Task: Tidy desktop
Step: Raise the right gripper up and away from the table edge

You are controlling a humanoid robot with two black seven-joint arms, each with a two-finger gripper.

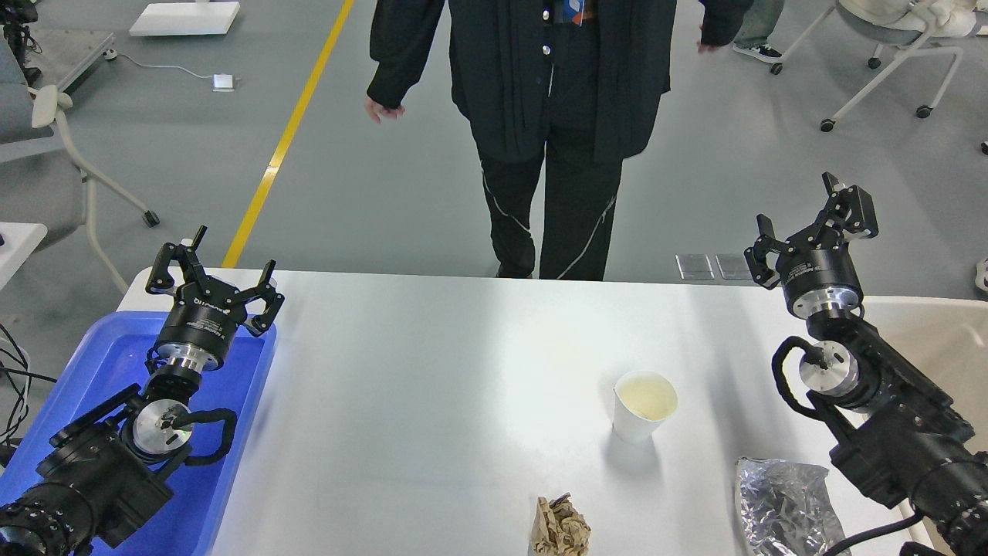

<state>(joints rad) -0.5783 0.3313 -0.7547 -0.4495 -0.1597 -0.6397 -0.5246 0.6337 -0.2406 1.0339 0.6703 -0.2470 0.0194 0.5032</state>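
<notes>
The desktop (432, 401) is a glossy white tabletop filling the lower half of the head view. On it stand a white paper cup (644, 405), upright and right of centre, a crumpled brown paper wad (559, 529) at the front edge, and a crumpled silver foil bag (783, 506) at the front right. My left gripper (212, 270) hovers open over the far left corner, above the blue tray, holding nothing. My right gripper (814, 224) is raised open past the far right edge, also holding nothing.
A blue plastic tray (108, 371) lies at the table's left end under my left arm. A beige bin (934, 340) sits at the right end behind my right arm. A person in black (556, 139) stands just beyond the far edge. Office chairs stand at the far left and far right.
</notes>
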